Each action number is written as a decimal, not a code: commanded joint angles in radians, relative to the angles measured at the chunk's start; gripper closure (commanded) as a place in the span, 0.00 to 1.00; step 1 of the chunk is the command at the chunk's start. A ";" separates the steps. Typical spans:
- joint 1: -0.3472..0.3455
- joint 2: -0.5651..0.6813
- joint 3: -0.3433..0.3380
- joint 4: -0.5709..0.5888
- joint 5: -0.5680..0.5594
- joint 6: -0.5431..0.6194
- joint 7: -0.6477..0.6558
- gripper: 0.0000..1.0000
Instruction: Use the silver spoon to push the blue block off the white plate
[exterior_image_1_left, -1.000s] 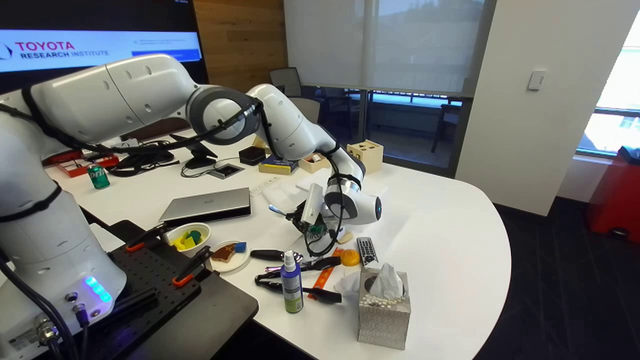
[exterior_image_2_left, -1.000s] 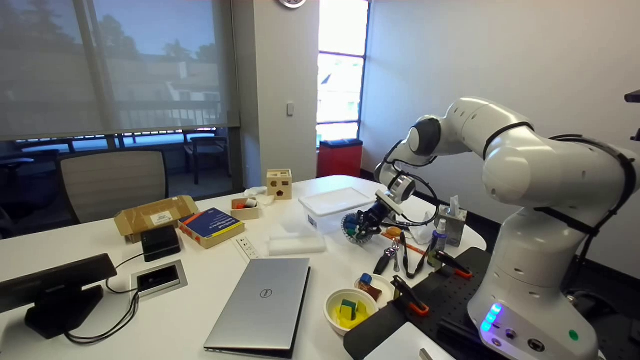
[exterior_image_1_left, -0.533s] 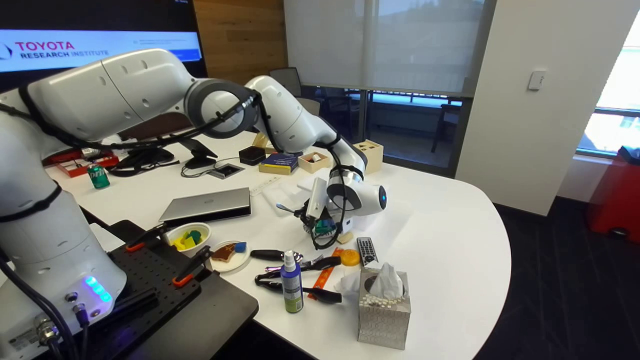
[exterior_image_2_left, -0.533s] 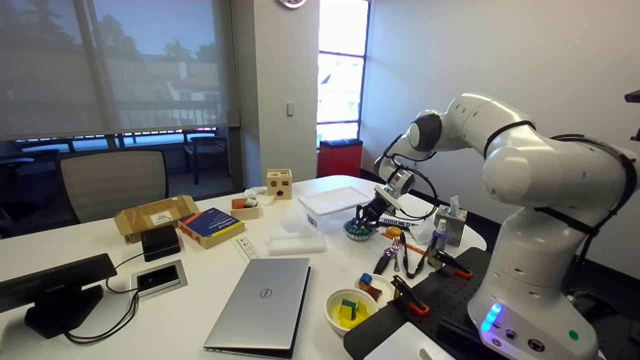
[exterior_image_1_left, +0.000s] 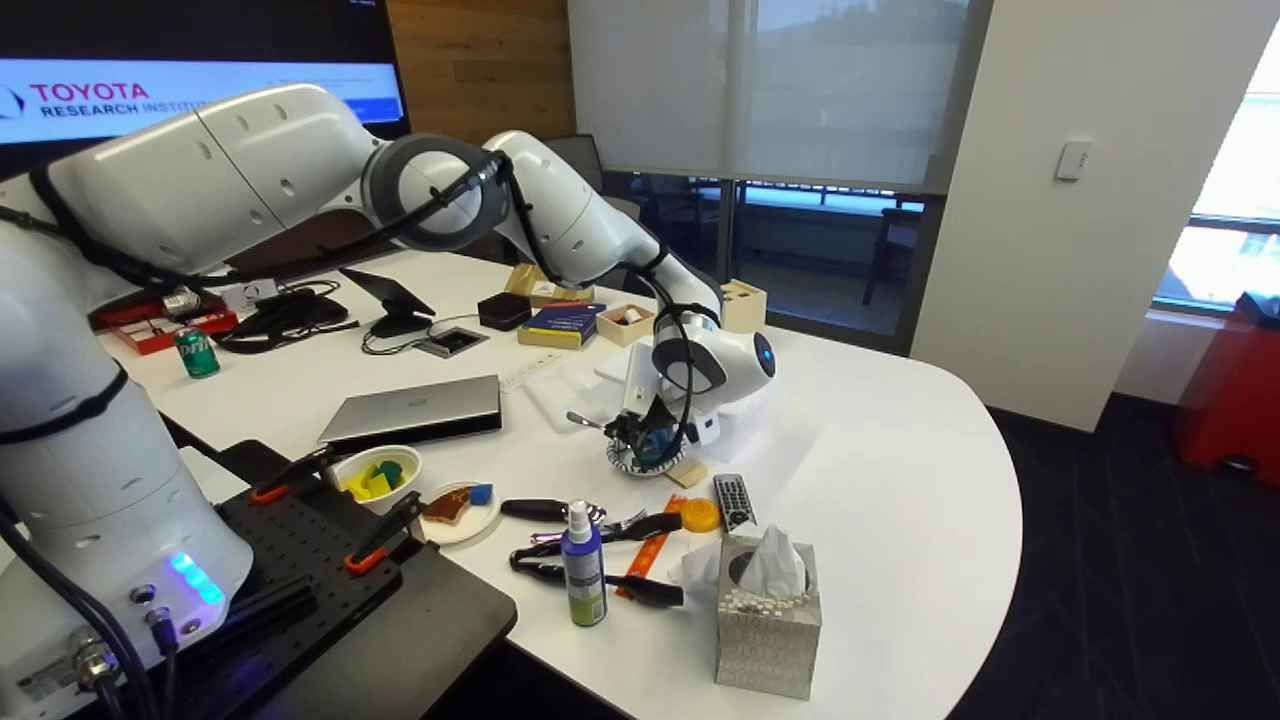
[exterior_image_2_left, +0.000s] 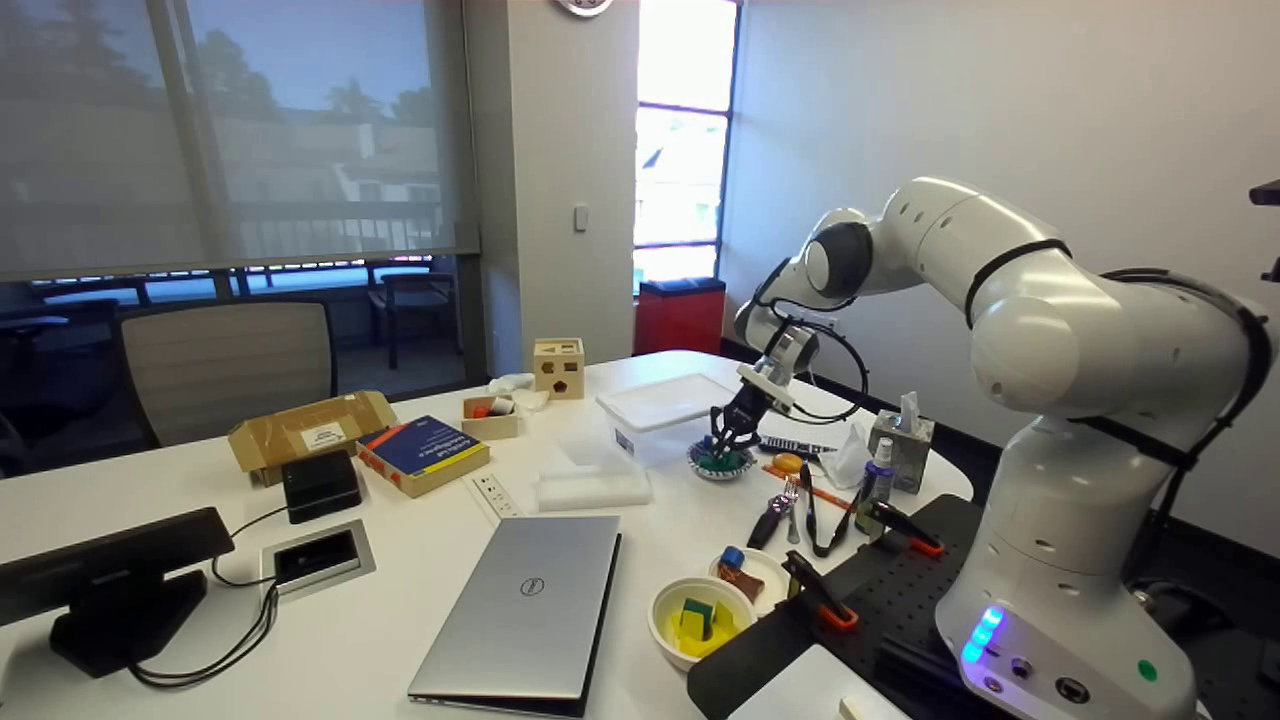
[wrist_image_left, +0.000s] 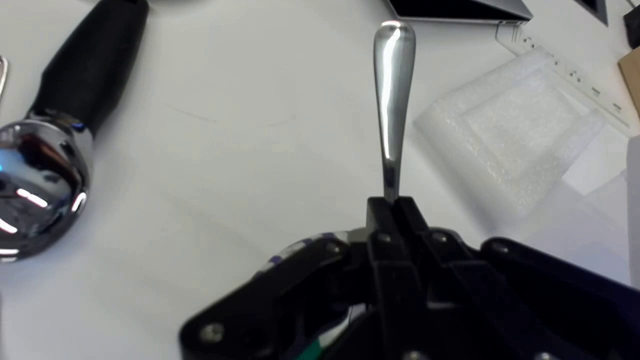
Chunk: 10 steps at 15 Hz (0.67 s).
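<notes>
Pincer (wrist_image_left: 393, 204) gripping silver spoon (wrist_image_left: 394, 85), black-handled chrome tool (wrist_image_left: 75, 95) at left, pale slab (wrist_image_left: 520, 125) at right, white tabletop (wrist_image_left: 225, 165) beneath

In the wrist view, the lower end of the silver spoon (wrist_image_left: 395, 85) is hidden by the gripper (wrist_image_left: 392, 200), the black-handled scoop (wrist_image_left: 65, 127) is cut off by the left edge, and the laptop (wrist_image_left: 457, 9) by the top edge.

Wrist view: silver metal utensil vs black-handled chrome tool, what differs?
The silver metal utensil has a slim, bare-metal handle; the black-handled chrome tool has a thick black one.
The utensil is clamped in the fingers; the tool lies on the white table.
The utensil's lower end is hidden; the tool's rounded head shows, though cropped.
Both have shiny metal.
</notes>
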 joint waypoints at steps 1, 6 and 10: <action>0.065 -0.063 -0.053 -0.066 -0.037 0.069 0.047 0.98; 0.143 -0.120 -0.101 -0.120 -0.054 0.175 0.007 0.98; 0.163 -0.207 -0.089 -0.203 -0.027 0.211 -0.066 0.98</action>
